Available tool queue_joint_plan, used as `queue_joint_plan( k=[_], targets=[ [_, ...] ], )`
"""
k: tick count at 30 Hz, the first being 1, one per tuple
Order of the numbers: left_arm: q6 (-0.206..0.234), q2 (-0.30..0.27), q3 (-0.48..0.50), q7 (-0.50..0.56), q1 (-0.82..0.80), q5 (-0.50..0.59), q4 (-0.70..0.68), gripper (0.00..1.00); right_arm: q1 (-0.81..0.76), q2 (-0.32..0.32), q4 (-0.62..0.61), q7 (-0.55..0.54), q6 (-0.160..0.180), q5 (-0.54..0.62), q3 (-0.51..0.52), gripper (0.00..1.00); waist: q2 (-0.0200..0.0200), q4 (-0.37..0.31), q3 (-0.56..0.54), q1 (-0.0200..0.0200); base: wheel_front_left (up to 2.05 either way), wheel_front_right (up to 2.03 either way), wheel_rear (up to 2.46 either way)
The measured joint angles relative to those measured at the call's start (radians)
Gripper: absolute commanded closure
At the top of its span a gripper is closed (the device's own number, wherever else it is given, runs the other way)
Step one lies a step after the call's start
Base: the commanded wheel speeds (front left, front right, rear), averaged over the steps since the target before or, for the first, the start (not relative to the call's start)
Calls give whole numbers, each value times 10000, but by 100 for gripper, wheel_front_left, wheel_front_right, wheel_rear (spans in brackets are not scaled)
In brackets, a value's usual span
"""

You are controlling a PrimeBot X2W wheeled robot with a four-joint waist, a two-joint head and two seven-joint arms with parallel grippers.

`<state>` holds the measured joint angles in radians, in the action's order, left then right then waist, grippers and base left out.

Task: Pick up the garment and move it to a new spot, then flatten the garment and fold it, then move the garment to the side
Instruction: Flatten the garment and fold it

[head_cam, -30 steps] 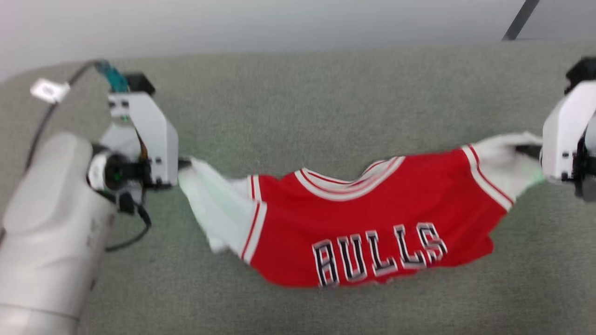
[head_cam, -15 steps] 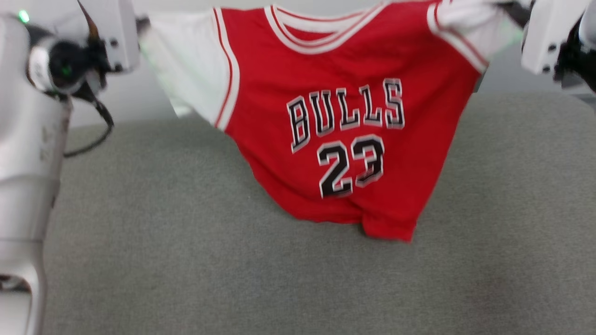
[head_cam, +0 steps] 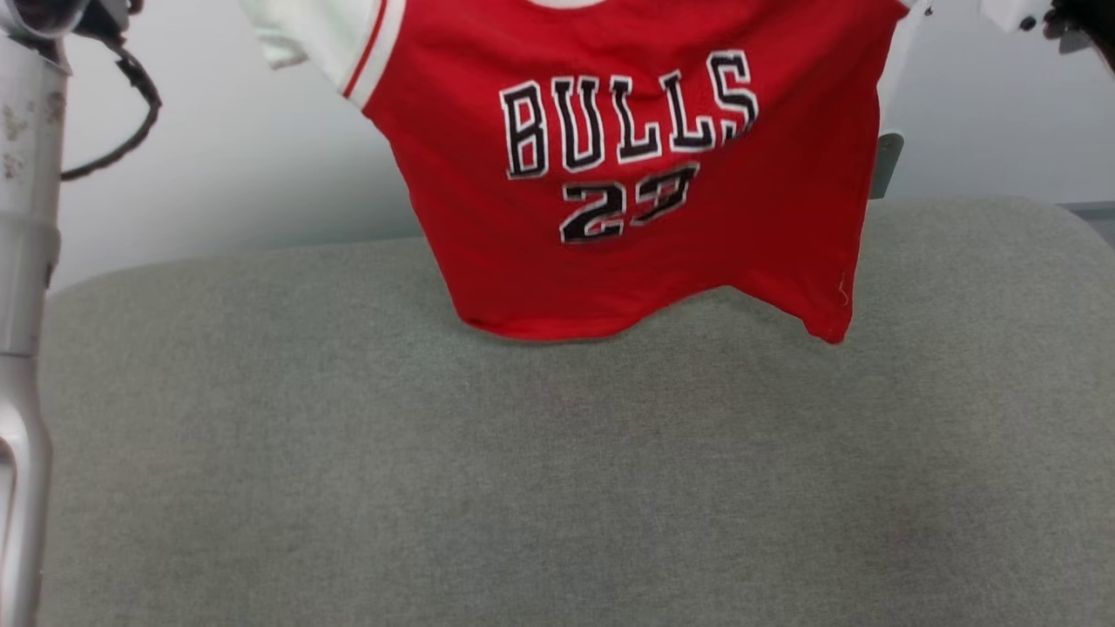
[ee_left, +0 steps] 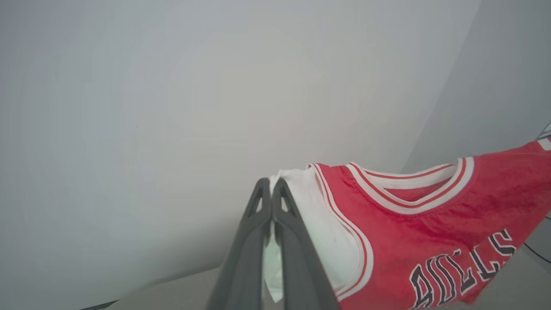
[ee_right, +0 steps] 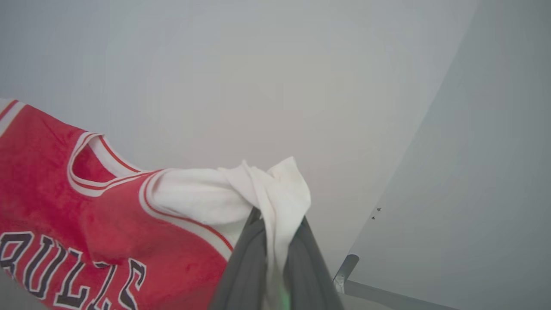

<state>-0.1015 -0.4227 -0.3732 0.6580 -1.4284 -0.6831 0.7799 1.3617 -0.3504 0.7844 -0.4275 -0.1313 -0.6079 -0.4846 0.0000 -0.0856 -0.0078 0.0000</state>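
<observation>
Aloft, one red jersey hangs spread between two grippers, above a grey padded surface and in front of a pale wall. From the left in the head view we count one pale forearm along the edge and one black cable looping beside it. Next comes one white sleeve of the jersey, trimmed with a red stripe. Across the chest run one word, BULLS, and one two-digit number, 23, its digits creased by a fold. The hem droops in front of the surface's far edge; we cannot tell whether it touches. In the left wrist view, the left gripper has its two dark fingers pressed together on the edge of that sleeve. In the right wrist view, the right gripper is clamped on the second white sleeve, which bunches over both fingertips.
</observation>
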Motion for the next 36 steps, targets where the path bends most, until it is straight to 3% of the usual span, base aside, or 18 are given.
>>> queue_joint_plan(
  k=[9,15,21,24,29,36],
  targets=[
    [-144,-148,-261,-784,-1142,332,82,100,1197,-520,520,1166,0,-247,-836,100,0,128,741,-1,0,0,0],
    [-174,-242,-525,-2284,-2577,1097,-44,100,2510,-865,1185,3601,0,1034,-740,100,0,221,1927,0,0,0,0],
    [-94,58,-527,-4088,-4049,1576,378,100,3763,-731,2441,6055,-2,2663,107,100,0,349,3424,0,0,0,0],
    [-86,259,-558,-4928,-4788,1756,667,100,4351,-640,3010,6615,-2,3457,679,100,0,422,4181,0,0,0,0],
    [-146,669,-414,-6092,-5293,1551,1246,100,4752,-665,3244,6861,-2,4934,1894,100,0,594,5379,0,0,0,0],
    [-230,886,-639,-7275,-5507,1315,2073,100,4041,-113,2151,6886,0,6640,3722,100,0,965,6734,0,0,0,0]
  ],
)
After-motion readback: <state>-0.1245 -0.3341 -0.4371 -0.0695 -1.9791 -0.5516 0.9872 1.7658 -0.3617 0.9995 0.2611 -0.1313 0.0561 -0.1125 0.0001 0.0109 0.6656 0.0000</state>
